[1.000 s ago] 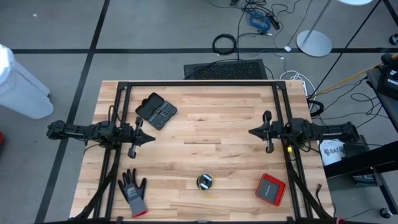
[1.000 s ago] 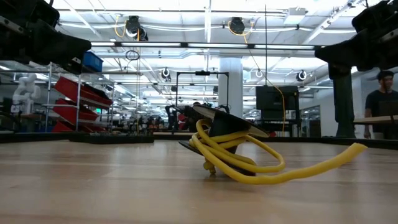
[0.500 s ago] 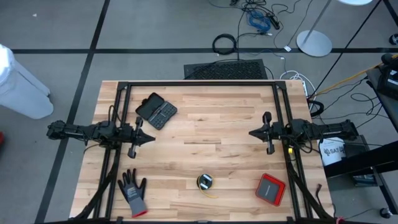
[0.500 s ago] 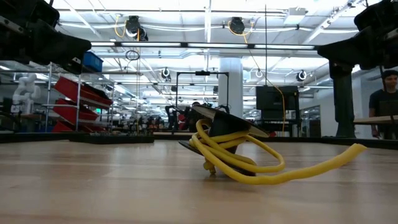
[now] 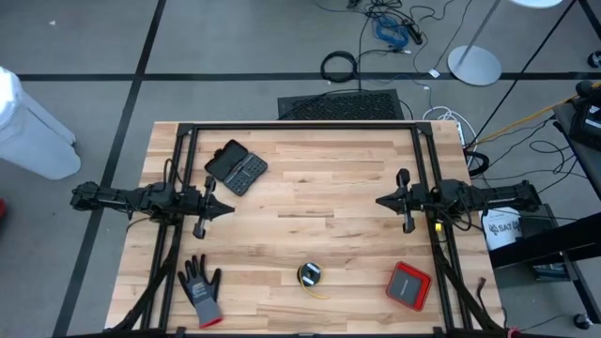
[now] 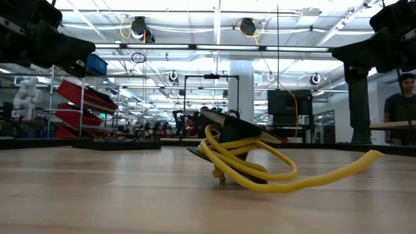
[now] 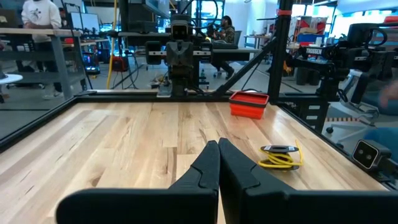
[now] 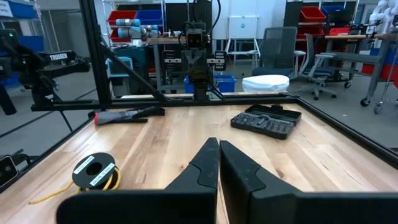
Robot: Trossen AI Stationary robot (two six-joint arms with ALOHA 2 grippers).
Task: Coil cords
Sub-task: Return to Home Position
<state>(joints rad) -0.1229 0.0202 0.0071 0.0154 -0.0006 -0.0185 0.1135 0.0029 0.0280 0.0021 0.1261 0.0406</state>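
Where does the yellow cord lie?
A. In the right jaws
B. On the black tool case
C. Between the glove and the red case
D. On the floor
C: the cord lies between the glove and the red case; the left arm and right arm wait at the sides, apart from it.

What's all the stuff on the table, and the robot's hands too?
Thin yellow cord wound on a small black round spool: one, yellow and black, bottom middle of the high view.
Knit glove: one, grey with red cuff, bottom left.
Flat square case: one, red, bottom right.
Tool case: one, black, upper left.
Wooden table: one, light brown, under everything.
Left gripper: one, dark, shut, over the left side.
Right gripper: one, dark, shut, over the right side.
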